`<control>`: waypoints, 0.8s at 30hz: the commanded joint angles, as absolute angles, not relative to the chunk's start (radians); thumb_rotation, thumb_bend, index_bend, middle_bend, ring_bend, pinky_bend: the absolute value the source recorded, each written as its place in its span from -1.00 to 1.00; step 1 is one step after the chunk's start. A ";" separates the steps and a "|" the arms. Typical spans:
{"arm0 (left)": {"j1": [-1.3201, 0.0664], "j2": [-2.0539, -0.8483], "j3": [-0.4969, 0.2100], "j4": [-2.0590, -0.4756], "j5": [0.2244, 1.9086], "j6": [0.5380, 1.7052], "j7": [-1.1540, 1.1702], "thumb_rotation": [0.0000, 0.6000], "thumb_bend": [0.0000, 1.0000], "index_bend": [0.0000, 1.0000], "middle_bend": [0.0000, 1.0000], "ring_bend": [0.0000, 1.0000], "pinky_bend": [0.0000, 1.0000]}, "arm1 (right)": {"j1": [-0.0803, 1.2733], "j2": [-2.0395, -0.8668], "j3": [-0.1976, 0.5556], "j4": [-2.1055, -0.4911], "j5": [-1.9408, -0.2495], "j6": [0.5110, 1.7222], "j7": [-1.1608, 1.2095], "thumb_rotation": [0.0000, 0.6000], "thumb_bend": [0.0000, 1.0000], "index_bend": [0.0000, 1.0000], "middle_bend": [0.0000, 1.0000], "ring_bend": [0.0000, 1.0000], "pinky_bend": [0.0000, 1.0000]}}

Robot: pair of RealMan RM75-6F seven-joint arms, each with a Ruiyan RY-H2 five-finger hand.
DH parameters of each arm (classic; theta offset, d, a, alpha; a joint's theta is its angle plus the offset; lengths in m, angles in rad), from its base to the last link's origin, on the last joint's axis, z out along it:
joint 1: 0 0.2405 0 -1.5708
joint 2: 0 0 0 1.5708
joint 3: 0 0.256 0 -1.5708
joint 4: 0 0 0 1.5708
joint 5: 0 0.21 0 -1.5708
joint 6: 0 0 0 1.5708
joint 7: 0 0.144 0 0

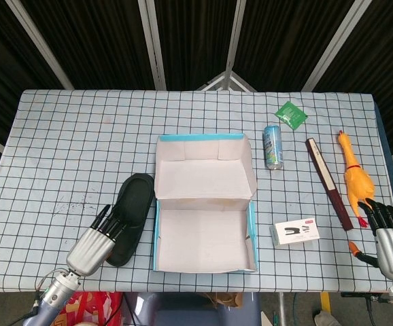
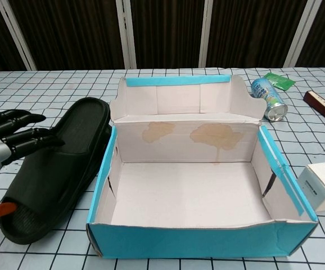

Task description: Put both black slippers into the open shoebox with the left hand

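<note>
Fingers on the left hand are stretched out and a bit apart, reaching over the near end of the black slipper without gripping anything. From the chest cam I can't really tell if the tips touch it. The slipper lies flat on the checkered table, right up against the left wall of the open shoebox, which has nothing inside, flap leaning back. I only see one slipper.

Further right there's a blue can lying on its side, a green packet, a white stapler box, a dark long stick and a rubber chicken. The right hand sits at the table's corner, fingers stretched out, holding nothing.
</note>
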State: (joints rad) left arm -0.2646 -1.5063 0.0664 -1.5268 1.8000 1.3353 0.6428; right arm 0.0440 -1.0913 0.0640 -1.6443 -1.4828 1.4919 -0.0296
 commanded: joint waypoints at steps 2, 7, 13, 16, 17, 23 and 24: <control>-0.267 -1.512 0.067 -1.520 1.800 1.334 0.639 1.00 -0.66 -0.70 -0.72 -1.00 -1.00 | 0.044 -1.091 0.064 -1.644 -1.481 1.491 -0.030 1.00 -0.48 -0.69 -0.76 -0.77 -0.80; -0.269 -1.519 0.066 -1.511 1.804 1.339 0.636 1.00 -0.66 -0.67 -0.68 -1.00 -1.00 | 0.044 -1.091 0.064 -1.645 -1.480 1.489 -0.029 1.00 -0.48 -0.69 -0.76 -0.77 -0.80; -0.269 -1.537 0.061 -1.489 1.807 1.349 0.639 1.00 -0.59 -0.57 -0.58 -1.00 -1.00 | 0.046 -1.092 0.065 -1.645 -1.477 1.486 -0.029 1.00 -0.48 -0.69 -0.76 -0.77 -0.80; -0.268 -1.550 0.060 -1.471 1.811 1.358 0.636 1.00 -0.46 -0.54 -0.55 -1.00 -1.00 | 0.046 -1.091 0.066 -1.646 -1.475 1.485 -0.030 1.00 -0.48 -0.70 -0.76 -0.77 -0.80; -0.268 -1.553 0.059 -1.467 1.811 1.361 0.635 1.00 -0.42 -0.53 -0.55 -1.00 -1.00 | 0.046 -1.092 0.066 -1.646 -1.474 1.484 -0.031 1.00 -0.48 -0.69 -0.76 -0.77 -0.80; -0.265 -1.559 0.057 -1.455 1.813 1.378 0.626 1.00 -0.30 -0.47 -0.52 -1.00 -1.00 | 0.046 -1.092 0.064 -1.649 -1.480 1.487 -0.035 1.00 -0.48 -0.70 -0.76 -0.77 -0.80; -0.264 -1.558 0.057 -1.453 1.814 1.382 0.626 1.00 -0.27 -0.46 -0.52 -1.00 -1.00 | 0.046 -1.092 0.063 -1.649 -1.480 1.486 -0.036 1.00 -0.48 -0.70 -0.76 -0.77 -0.80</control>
